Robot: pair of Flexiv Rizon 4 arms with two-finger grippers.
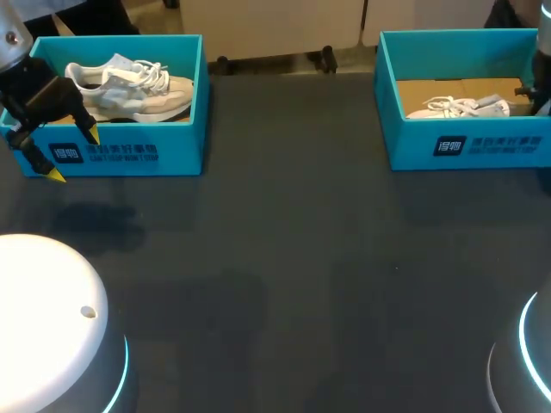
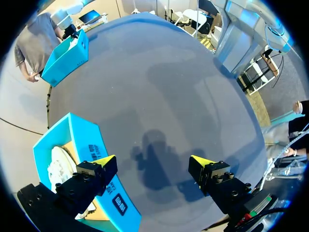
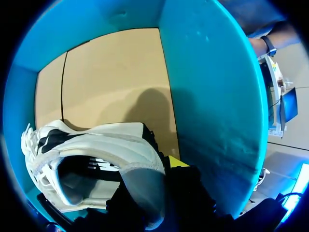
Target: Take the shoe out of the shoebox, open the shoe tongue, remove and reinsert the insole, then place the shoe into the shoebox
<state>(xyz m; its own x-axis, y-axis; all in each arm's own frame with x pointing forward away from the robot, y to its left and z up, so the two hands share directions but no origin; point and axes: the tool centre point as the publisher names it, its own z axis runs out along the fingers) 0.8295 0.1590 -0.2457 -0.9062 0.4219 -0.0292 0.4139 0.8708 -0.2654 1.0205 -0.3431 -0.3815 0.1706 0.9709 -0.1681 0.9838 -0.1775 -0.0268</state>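
Note:
Two teal shoeboxes stand at the table's back. In the right shoebox (image 1: 465,146) lies a white shoe (image 1: 461,107) on the cardboard floor. My right gripper (image 3: 161,169) is down inside this box, shut on the heel end of the white shoe (image 3: 91,150); only one yellow tip shows. Only a dark bit of my right arm (image 1: 542,99) shows in the head view. The left shoebox (image 1: 129,151) holds another white shoe (image 1: 129,86). My left gripper (image 1: 74,155) hangs open at that box's front left corner, empty, with the box wall (image 2: 84,145) beside one finger.
Dark table surface (image 1: 293,258) stretches between and in front of the boxes. A white round robot base (image 1: 43,318) stands at the front left and another base (image 1: 529,361) at the front right.

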